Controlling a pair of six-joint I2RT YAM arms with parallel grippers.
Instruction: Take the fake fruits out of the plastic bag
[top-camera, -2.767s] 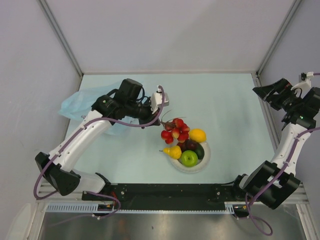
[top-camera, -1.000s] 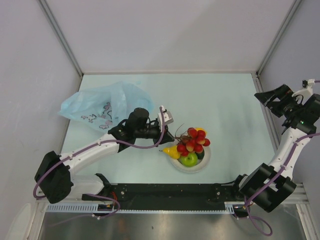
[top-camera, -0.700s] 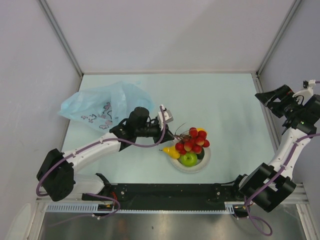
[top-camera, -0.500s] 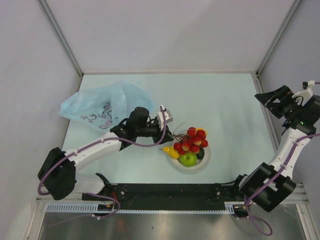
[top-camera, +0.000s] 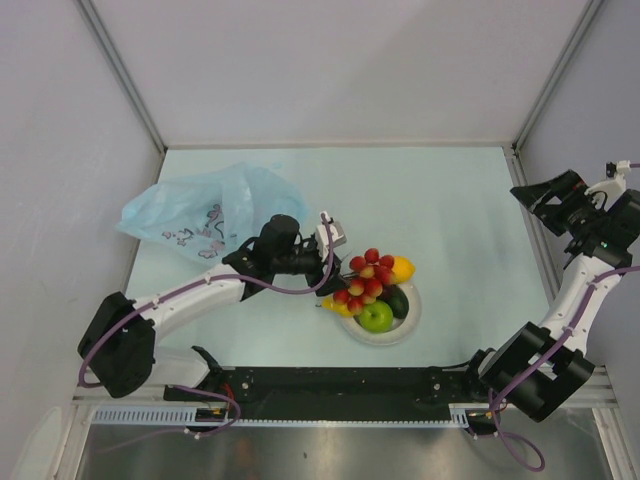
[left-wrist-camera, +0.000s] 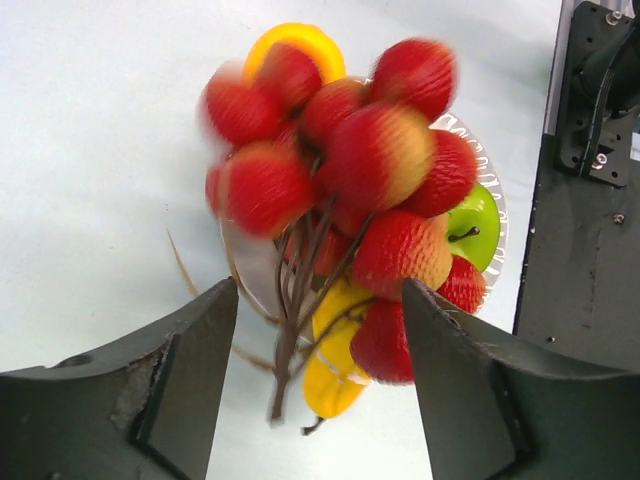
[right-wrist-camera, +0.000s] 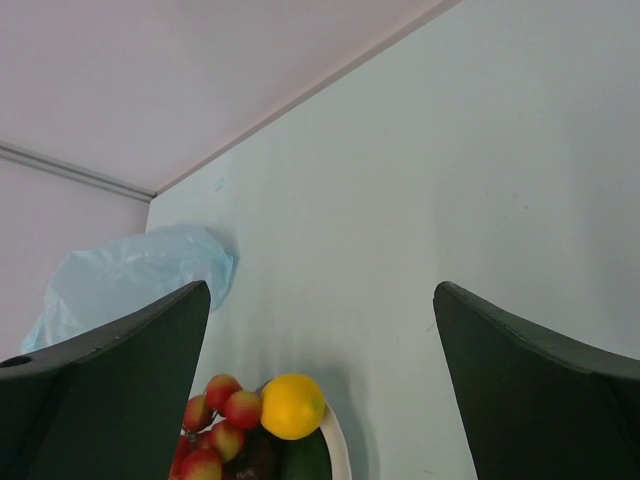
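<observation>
Grapes (top-camera: 365, 280) have dropped from the left gripper (left-wrist-camera: 318, 300), its jaws now spread, onto the fruits (top-camera: 378, 316) piled on the plate (top-camera: 413, 305). The right gripper (right-wrist-camera: 320, 290) gapes idle. The plastic bag (top-camera: 200, 208) lies far-left, seemingly emptied.

Even, diffuse light fills the overhead view, leaving the pale table (top-camera: 450, 220) bright with faint, soft shadows and a dull sheen on the metal ledge (top-camera: 330, 455) at 6 o'clock. In the left wrist view the bunch of red grapes (left-wrist-camera: 340, 190) is blurred, worst toward 10 o'clock. The fingers (right-wrist-camera: 100, 400) of the right gripper (right-wrist-camera: 320, 290) read as soft, near-black shapes at 7 and 5 o'clock.
</observation>
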